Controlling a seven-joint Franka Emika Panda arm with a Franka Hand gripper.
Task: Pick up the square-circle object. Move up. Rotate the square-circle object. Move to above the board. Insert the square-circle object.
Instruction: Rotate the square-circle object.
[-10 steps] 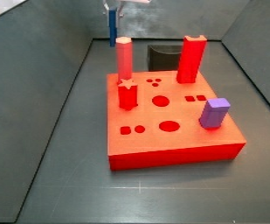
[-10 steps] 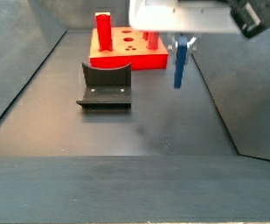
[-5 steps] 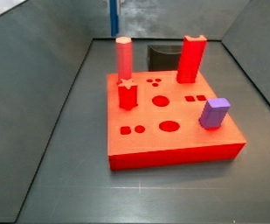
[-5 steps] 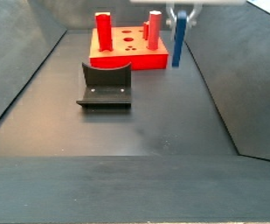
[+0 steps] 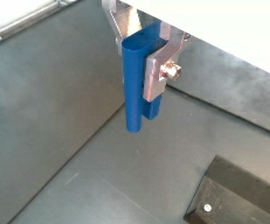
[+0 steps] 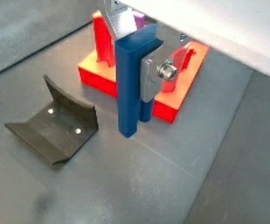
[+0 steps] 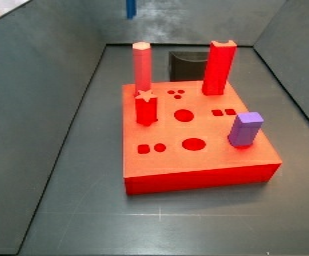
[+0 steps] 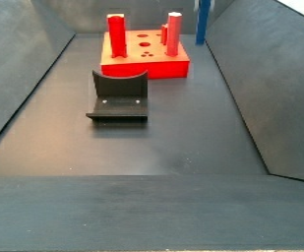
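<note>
In both wrist views my gripper [image 5: 145, 54] is clamped on the square-circle object [image 5: 141, 83], my silver fingers [image 6: 166, 68] pressing its upper end from two sides while the slim blue peg hangs straight down from them, clear of the dark floor. In a wrist view the fixture [image 6: 53, 122] stands on the floor to one side of the peg, and the board [image 6: 169, 101] lies behind the peg with red pegs standing on it. Going left to right in a side view, the fixture [image 8: 119, 96] sits on the floor in front of the board [image 8: 147, 65], then comes a red upright peg [image 8: 116, 31], then a pink peg [image 8: 174, 29], and just right of that the lower end of the blue peg [image 8: 203, 20] dips in from the upper edge, beside the board rather than over it; my claw itself is out of that picture. In a side view only the peg's tip [image 7: 130, 8] shows at the upper edge, behind the board [image 7: 197, 160], which carries a purple block [image 7: 245, 129] near its right side.
</note>
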